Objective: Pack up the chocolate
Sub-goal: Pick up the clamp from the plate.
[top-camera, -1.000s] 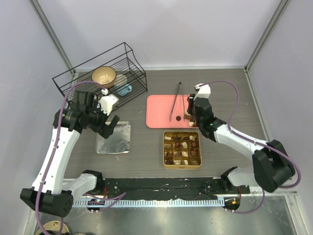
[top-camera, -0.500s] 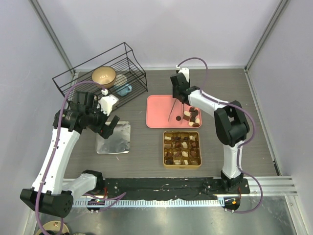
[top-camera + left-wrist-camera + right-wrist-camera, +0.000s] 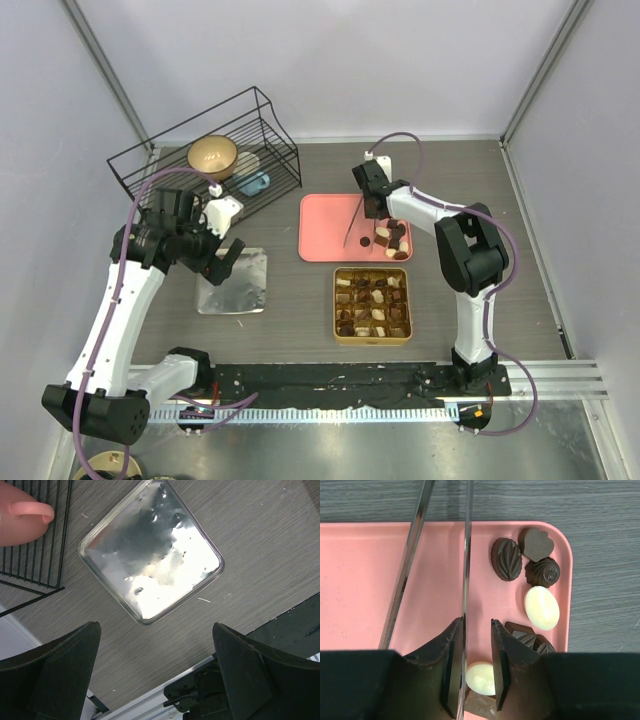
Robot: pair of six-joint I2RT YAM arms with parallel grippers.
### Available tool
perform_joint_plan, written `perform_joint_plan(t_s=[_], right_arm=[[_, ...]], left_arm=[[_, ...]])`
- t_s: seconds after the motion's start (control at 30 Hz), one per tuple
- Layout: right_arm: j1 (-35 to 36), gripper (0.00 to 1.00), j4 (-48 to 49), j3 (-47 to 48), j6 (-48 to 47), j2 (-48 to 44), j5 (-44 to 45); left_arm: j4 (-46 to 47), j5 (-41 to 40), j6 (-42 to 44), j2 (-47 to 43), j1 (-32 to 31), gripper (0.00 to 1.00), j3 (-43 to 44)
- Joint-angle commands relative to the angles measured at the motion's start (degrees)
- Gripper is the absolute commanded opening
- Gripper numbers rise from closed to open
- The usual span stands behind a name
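Chocolate (image 3: 541,607) lies loose at the right end of the pink tray (image 3: 360,590), some already in the gold tin (image 3: 334,300); you seem mid-pick, right gripper (image 3: 476,630) narrowly parted, empty, around one arm of the tongs (image 3: 415,545), so next close on it.

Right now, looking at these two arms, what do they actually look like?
The left arm and right arm match: smooth white shells between chunky black joints, each trailed by a looping purple cable. Their fingers are plain matte black wedges, two per arm. I can see no markings.
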Motion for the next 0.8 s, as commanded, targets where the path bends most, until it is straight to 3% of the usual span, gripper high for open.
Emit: perform_joint_plan(t_s=[0.0,0.27,0.43,0.5,0.7,0.77], right_arm=[[-0.4,0.30,0.6,1.1,0.5,0.2,-1.3],[-1.4,0.19,1.9,2.3,0.5,2.5,-4.1],[-1.9,0.01,2.7,2.0,1.2,3.0,-5.6],[-1.9,0.01,3.8,0.9,1.4,1.7,-6.7],[-1.5,0.01,12.2,-5.5,3.7,-11.6,-13.4],[-0.6,0.01,16.7,-9.4,4.6,-18.8,-15.7]], left_arm=[[1.0,-1.1,1.2,-1.5,0.4,1.00,-0.3],[0.0,-0.7,1.6,-1.7,0.5,1.00,-0.4],[-0.5,-0.9,1.7,-2.4,0.5,1.00,-0.3],[-0.9,-0.9,1.5,-2.9,0.4,1.00,0.1],[-4.6,4.3,1.3,-2.3,0.3,0.99,4.5],[-6.8,10.6,1.7,-2.0,0.4,0.98,6.4]])
